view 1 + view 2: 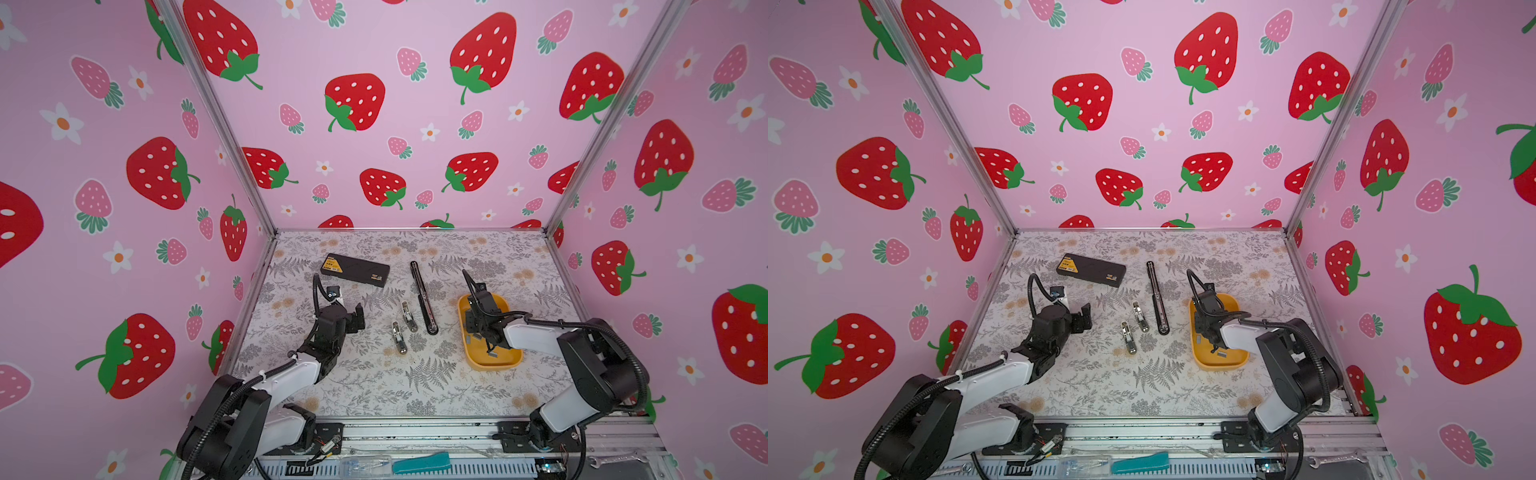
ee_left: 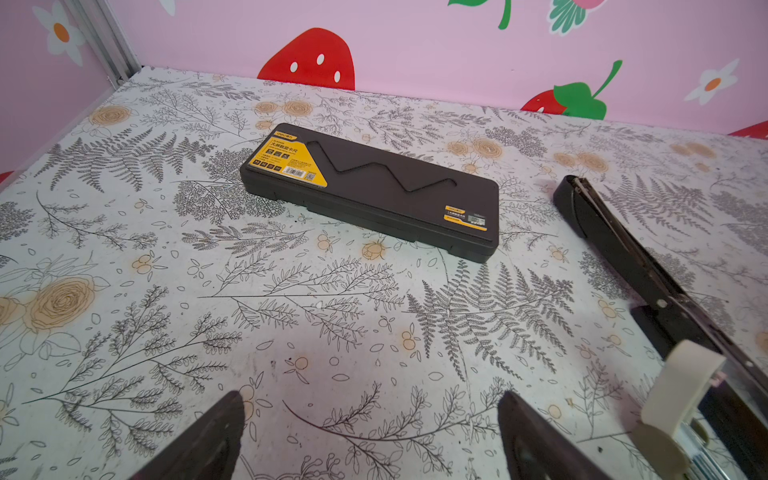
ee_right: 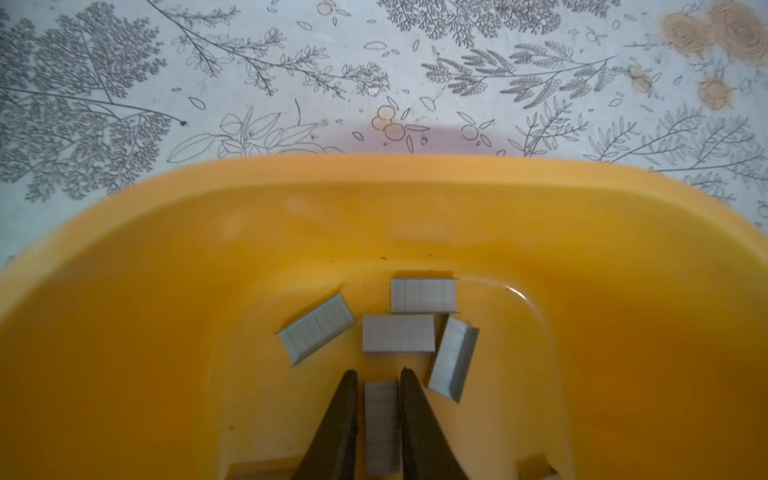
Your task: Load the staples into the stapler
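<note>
Several silver-grey staples lie in a yellow tray [image 3: 374, 170]; loose strips [image 3: 316, 328] [image 3: 398, 333] rest on its floor. My right gripper [image 3: 379, 376] reaches down into the tray and is open around one staple strip [image 3: 382, 419], which sits lengthwise between the jaws. In both top views this gripper [image 1: 490, 351] [image 1: 1216, 349] hangs over the tray's far end. The long black stapler [image 1: 422, 297] [image 1: 1158, 297] [image 2: 615, 249] lies opened flat mid-table. My left gripper [image 1: 358, 318] [image 1: 1084, 318] [image 2: 372, 399] hovers open over bare table, left of the stapler.
A black case with a yellow label [image 1: 356, 269] [image 2: 370, 191] lies at the back left. Two small silver staplers [image 1: 409, 316] [image 1: 399, 337] lie between the left gripper and the black stapler. The tray [image 1: 505, 361] sits at the right.
</note>
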